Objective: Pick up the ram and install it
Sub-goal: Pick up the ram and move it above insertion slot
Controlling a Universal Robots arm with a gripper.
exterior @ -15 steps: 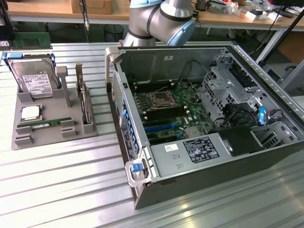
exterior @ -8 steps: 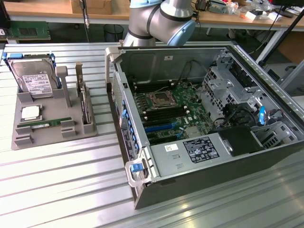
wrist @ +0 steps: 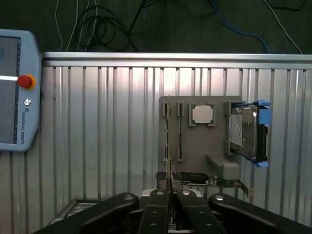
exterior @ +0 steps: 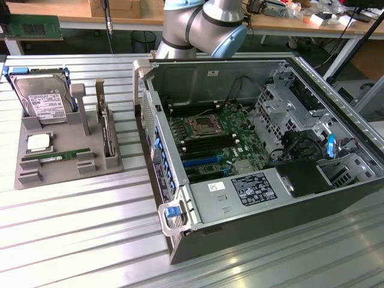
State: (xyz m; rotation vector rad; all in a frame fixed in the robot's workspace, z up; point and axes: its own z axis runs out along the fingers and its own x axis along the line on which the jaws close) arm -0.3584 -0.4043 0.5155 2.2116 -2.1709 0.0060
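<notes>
The ram is a thin green stick held in my gripper above the grey holder tray, at the exterior view's top left. In the wrist view the ram appears edge-on as a thin line above the tray. My gripper hangs high above the tray, its black fingers pressed together with the stick between them. The arm rises behind the open computer case. Black memory slots flank the processor socket on the motherboard.
On the tray sit a silver hard drive, a processor chip and an upright expansion card. A teach pendant lies on the ribbed aluminium table. The case's walls stand high around the motherboard.
</notes>
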